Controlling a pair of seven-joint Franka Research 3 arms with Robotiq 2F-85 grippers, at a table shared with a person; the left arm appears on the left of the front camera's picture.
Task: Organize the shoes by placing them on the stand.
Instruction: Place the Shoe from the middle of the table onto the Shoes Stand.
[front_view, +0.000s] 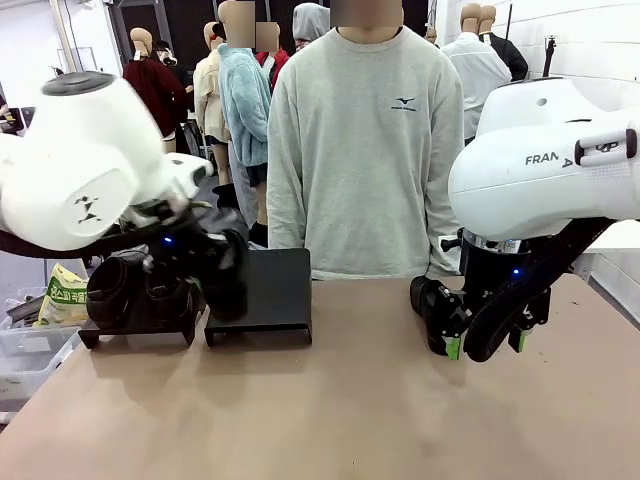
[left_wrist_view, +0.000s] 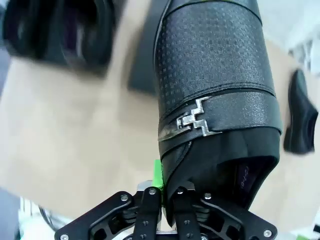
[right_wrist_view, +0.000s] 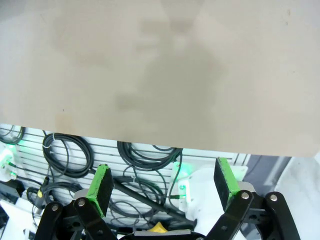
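I'm gripping 1 shoe (left_wrist_view: 215, 90) by the heel rim, left gripper (left_wrist_view: 161, 187) clamped tight, hovering at the stand (front_view: 275, 290). Stored shoes (front_view: 140, 290), looking like 2, are sitting left of it. Right gripper (right_wrist_view: 164, 185) is gaping wide, empty. 1 loose shoe (left_wrist_view: 300, 117) is lying right of the stand, waiting.

- A light brown, matte table (front_view: 350, 400) is seen, stretching from the near edge to the person standing at the far side.
- A low black stand (front_view: 135, 328) is set on its far left part, raised on short legs.
- A second black stand (front_view: 270, 285) is placed just beside it, towards the middle.
- A single black shoe (front_view: 425, 297) is laid on the far right part, well apart from both stands.
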